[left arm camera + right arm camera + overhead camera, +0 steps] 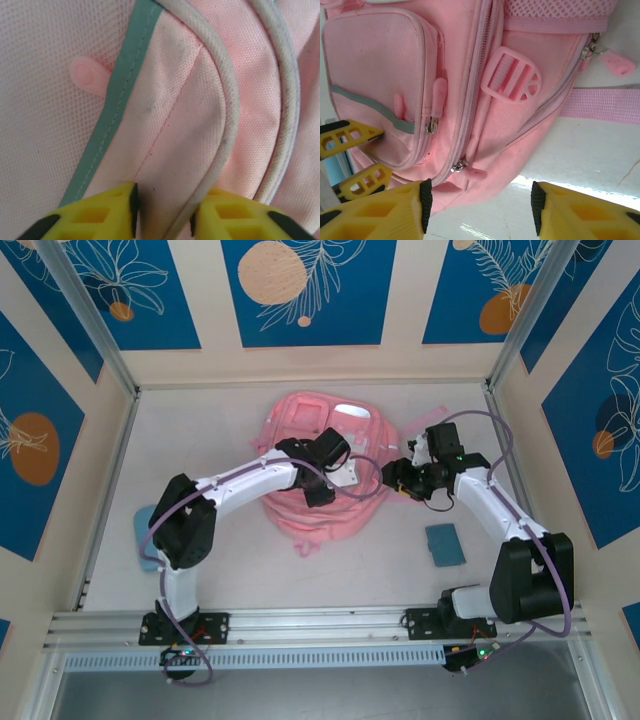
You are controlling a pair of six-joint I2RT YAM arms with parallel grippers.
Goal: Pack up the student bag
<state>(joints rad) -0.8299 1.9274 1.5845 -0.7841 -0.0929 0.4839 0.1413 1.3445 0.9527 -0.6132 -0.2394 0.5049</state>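
Early yet. The student bag (300, 420) lies mid-table toward the far wall, its zips drawn shut as far as the right wrist view shows. Two flat teal items (147, 530) (445, 544) sit on the table (350, 575), one on each side and well apart from the bag; unpacked, by my reckoning. Left gripper (165, 200) is closing on a front-pocket fold. Right gripper (480, 200) has its jaws apart and empty, just beside the bag's right edge. Bare table lies in front; side walls hem the flanks.

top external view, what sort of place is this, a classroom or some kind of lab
Probably a lab robot cell, not a classroom: printed blue wall panels, aluminium frame posts, and arms bolted to a rail.
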